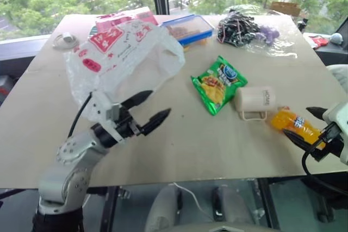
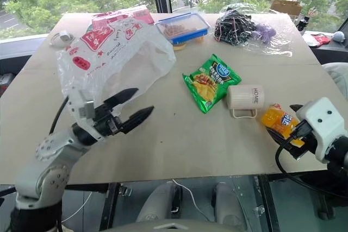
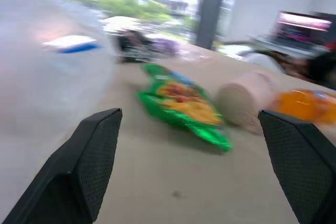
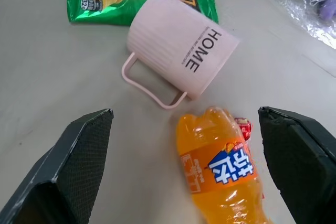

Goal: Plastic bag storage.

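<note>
Nearest you, your left gripper point(image 1: 145, 109) hangs with jaws spread wide and empty, just at the near edge of the plastic bag point(image 1: 122, 52), which lies crumpled on the table's point(image 1: 179, 145) left side. Your right gripper point(image 4: 184, 169), also spread and empty, hovers over the orange bottle point(image 4: 223, 169), beside the pink mug point(image 4: 181, 51). Farther back lies the green snack packet point(image 1: 218, 83).

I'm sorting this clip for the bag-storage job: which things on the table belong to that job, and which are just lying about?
Part of the job:
- plastic bag
- left gripper, open, beside the bag
- right gripper, open, above the bottle

Just lying about:
- green snack packet
- pink mug, on its side
- orange soda bottle
- blue-lidded box
- wrapped cables
</note>
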Available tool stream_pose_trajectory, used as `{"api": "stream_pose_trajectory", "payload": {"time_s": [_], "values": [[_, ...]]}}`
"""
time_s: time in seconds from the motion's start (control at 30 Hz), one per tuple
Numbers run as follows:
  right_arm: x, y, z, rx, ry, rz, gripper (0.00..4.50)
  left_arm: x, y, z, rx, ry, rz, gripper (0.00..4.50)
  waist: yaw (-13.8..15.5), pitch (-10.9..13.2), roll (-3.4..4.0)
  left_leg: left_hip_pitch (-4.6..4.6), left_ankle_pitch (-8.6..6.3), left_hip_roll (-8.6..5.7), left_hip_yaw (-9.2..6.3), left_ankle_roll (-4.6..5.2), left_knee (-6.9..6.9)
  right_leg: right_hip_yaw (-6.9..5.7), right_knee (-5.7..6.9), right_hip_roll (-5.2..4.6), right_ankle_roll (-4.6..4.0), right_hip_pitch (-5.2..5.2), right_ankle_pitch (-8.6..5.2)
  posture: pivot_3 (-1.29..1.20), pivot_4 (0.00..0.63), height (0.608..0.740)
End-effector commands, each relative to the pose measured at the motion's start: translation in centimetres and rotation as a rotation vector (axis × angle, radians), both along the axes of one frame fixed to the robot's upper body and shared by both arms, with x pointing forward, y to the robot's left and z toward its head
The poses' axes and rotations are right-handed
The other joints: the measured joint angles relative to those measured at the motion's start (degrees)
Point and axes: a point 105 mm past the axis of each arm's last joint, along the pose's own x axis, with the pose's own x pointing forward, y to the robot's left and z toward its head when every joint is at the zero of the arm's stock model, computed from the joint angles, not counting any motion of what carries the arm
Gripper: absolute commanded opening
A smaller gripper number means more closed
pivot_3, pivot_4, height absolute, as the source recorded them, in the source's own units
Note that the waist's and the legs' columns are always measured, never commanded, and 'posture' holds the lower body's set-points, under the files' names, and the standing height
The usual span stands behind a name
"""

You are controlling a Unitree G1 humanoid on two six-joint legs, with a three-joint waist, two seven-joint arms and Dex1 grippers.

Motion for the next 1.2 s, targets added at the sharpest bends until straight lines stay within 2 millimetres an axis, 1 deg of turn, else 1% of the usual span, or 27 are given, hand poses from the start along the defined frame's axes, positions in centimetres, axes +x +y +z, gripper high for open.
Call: {"api": "stream_pose_trajectory", "payload": {"time_s": [0.03,0.1,0.13,0.17,0.2,0.23,0.3,0.33,0.43,0.5,0.6,0.7,0.83,0.9,0.97,1.07,1.2], "values": [[0.0,0.5,0.1,-0.006,-0.019,0.023,4.50,-3.4,1.7,-0.2,0.063,-0.011,0.097,4.37,-0.1,0.0,0.00,0.02,-0.03,0.04,0.05,0.03,0.00,0.03,-0.03,0.00,-0.01,0.02,0.00,0.00,0.150,0.740],[0.0,1.0,0.0,-0.015,-0.025,0.059,4.50,-4.4,3.5,-1.2,0.070,0.045,0.182,4.37,0.2,0.0,-0.05,0.01,-0.05,0.04,0.05,0.06,0.00,0.00,-0.06,-0.04,0.05,0.01,-0.04,0.00,0.150,0.740],[-0.1,1.4,-0.1,-0.011,-0.033,0.089,4.50,-4.3,4.7,-1.5,0.055,0.075,0.249,4.37,0.5,0.0,-0.06,0.02,-0.05,0.04,0.04,0.06,0.00,-0.03,-0.08,-0.06,0.16,0.02,-0.10,0.00,0.150,0.740],[-0.2,1.8,0.0,-0.007,-0.043,0.122,4.50,-4.1,5.3,-1.6,0.048,0.088,0.280,4.37,0.9,0.0,-0.01,0.01,-0.05,0.03,-0.05,0.06,0.07,-0.12,-0.08,-0.07,0.22,0.06,-0.14,0.00,0.150,0.740],[-0.4,2.2,0.2,-0.009,-0.056,0.151,4.50,-3.9,5.5,-1.5,0.046,0.088,0.289,4.37,1.2,0.0,0.01,0.01,-0.05,0.03,-0.22,0.05,0.18,-0.28,-0.07,-0.10,0.24,0.11,-0.15,0.00,0.150,0.740],[-0.6,2.9,0.4,0.011,-0.070,0.199,4.50,-3.7,5.7,-1.4,0.038,0.088,0.297,4.37,1.3,0.0,0.02,0.02,-0.19,0.08,-0.27,-0.18,0.26,-0.42,-0.07,-0.13,0.24,0.19,-0.15,0.00,0.150,0.740],[-1.4,4.4,1.2,0.061,-0.093,0.314,4.50,-3.1,5.9,-1.2,0.015,0.089,0.313,4.37,1.2,0.0,0.02,-0.04,-0.21,0.14,-0.33,-0.22,0.40,-0.55,-0.07,-0.29,0.24,0.24,-0.15,0.00,0.150,0.740],[-1.7,4.8,1.4,0.074,-0.099,0.345,4.50,-2.9,5.9,-1.1,0.008,0.090,0.321,4.37,1.0,0.0,0.03,-0.04,-0.22,0.14,-0.30,-0.22,0.42,-0.55,-0.07,-0.36,0.24,0.24,-0.15,0.00,0.150,0.740],[-2.6,6.4,2.5,0.099,-0.151,0.464,4.50,-2.5,6.0,-1.6,0.010,0.120,0.335,4.37,0.4,0.0,0.02,-0.06,-0.27,0.13,-0.19,-0.09,0.41,-0.65,-0.08,-0.37,0.25,0.26,-0.14,0.00,0.150,0.740],[-3.1,7.0,2.8,0.109,-0.160,0.511,4.50,-2.5,6.2,-2.1,0.018,0.147,0.351,4.37,0.2,0.0,0.02,-0.06,-0.23,0.14,-0.14,0.10,0.41,-0.61,-0.08,-0.29,0.21,0.27,-0.12,0.00,0.150,0.740],[-3.4,7.6,3.1,0.109,-0.184,0.552,4.50,-2.6,6.2,-2.5,0.021,0.167,0.358,4.37,0.3,0.0,0.01,-0.06,-0.31,0.21,-0.09,0.09,0.41,-0.55,-0.11,-0.15,0.05,0.26,-0.04,0.00,0.150,0.740],[-3.5,7.7,3.2,0.109,-0.194,0.562,4.50,-3.4,6.1,-2.8,0.035,0.176,0.351,4.37,0.3,0.0,0.00,-0.06,-0.32,0.21,-0.07,0.09,0.44,-0.55,-0.13,-0.18,0.08,0.26,-0.06,0.00,0.150,0.740],[-3.3,7.8,3.2,0.108,-0.201,0.563,4.50,-3.9,6.3,-3.0,0.035,0.182,0.364,4.37,0.4,0.0,0.01,-0.05,-0.36,0.24,-0.08,0.02,0.45,-0.56,-0.13,-0.44,0.20,0.22,-0.13,0.00,0.150,0.740],[-3.1,7.8,3.1,0.106,-0.201,0.564,4.50,-3.5,7.3,-3.6,0.028,0.193,0.377,4.37,0.4,0.0,0.01,-0.05,-0.39,0.25,-0.11,-0.03,0.45,-0.59,-0.12,-0.44,0.20,0.22,-0.13,0.00,0.150,0.740],[-3.0,7.9,3.1,0.105,-0.203,0.565,4.50,-3.2,7.8,-4.1,0.018,0.206,0.389,4.37,0.4,0.0,0.03,-0.05,-0.45,0.25,-0.11,-0.13,0.45,-0.60,-0.13,-0.44,0.20,0.22,-0.13,0.00,0.150,0.740],[-2.8,7.9,3.2,0.101,-0.207,0.566,4.50,-2.7,7.6,-4.3,0.016,0.201,0.385,4.37,0.4,0.0,0.02,-0.05,-0.45,0.24,-0.10,-0.14,0.45,-0.59,-0.13,-0.42,0.19,0.22,-0.12,0.00,0.150,0.740],[-2.6,7.8,3.3,0.095,-0.212,0.561,4.50,-1.1,7.4,-4.7,0.026,0.201,0.397,4.37,0.5,0.0,-0.01,-0.08,-0.34,0.22,-0.09,0.08,0.46,-0.61,-0.18,-0.38,0.06,0.23,-0.04,0.00,0.150,0.740]]}}
